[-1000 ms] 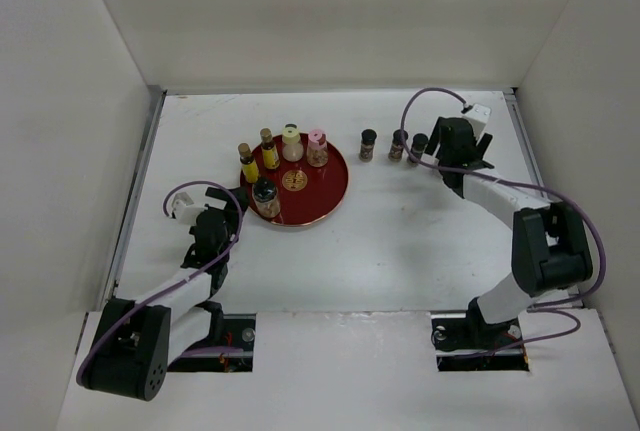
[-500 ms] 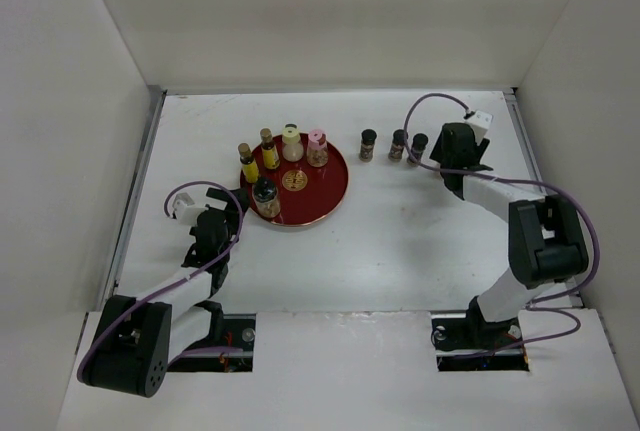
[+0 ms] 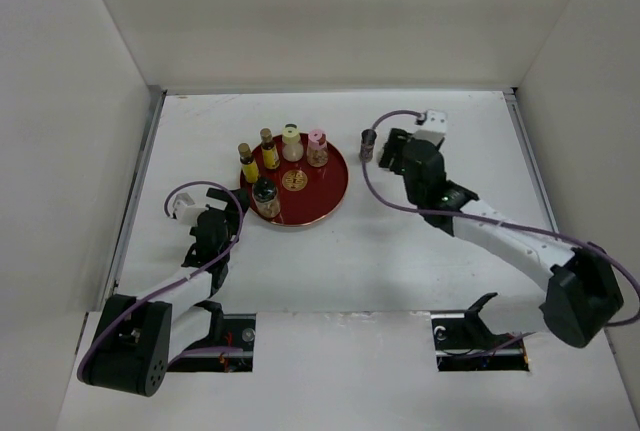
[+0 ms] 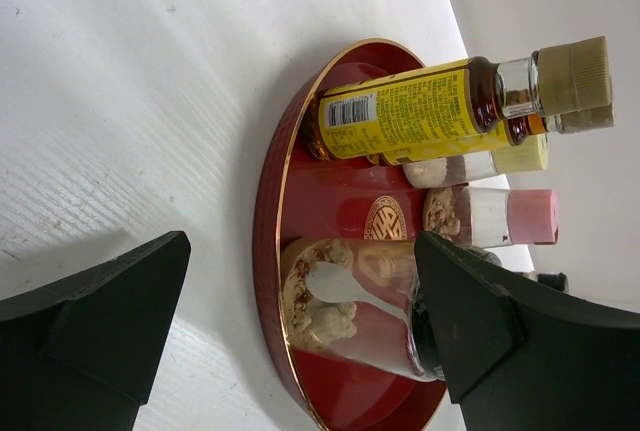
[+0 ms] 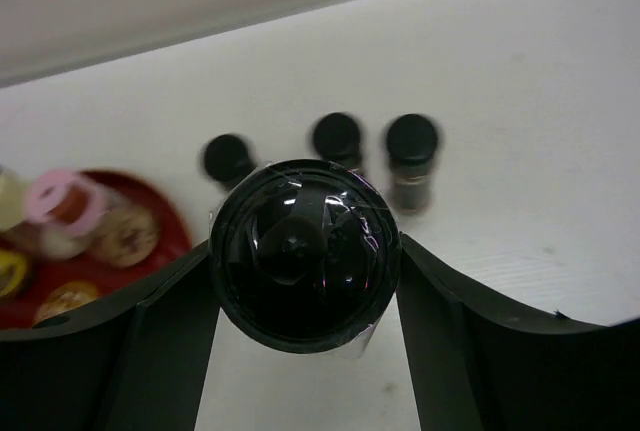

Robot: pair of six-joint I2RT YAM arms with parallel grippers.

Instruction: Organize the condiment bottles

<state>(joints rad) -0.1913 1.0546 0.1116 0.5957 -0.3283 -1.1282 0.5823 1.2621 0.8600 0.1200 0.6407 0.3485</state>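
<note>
The left hand [image 3: 222, 219] is held wide open and empty. Just ahead of its fingertips the red tray [image 3: 325, 196] is seen on the worktop [image 3: 400, 251], loaded with a black-capped jar [image 3: 265, 196] nearest the hand and, farther off, a slim yellow bottle [image 3: 248, 164], a second yellow bottle [image 3: 269, 150], a cream bottle [image 3: 291, 142] and a pink-lidded bottle [image 3: 317, 147]. The right hand [image 5: 300, 281] is closed on a black-capped bottle [image 5: 300, 241], its cap turned toward the wrist; three dark bottles [image 5: 337, 136] are stood in a row beyond the fingertips, with the tray to their left.
</note>
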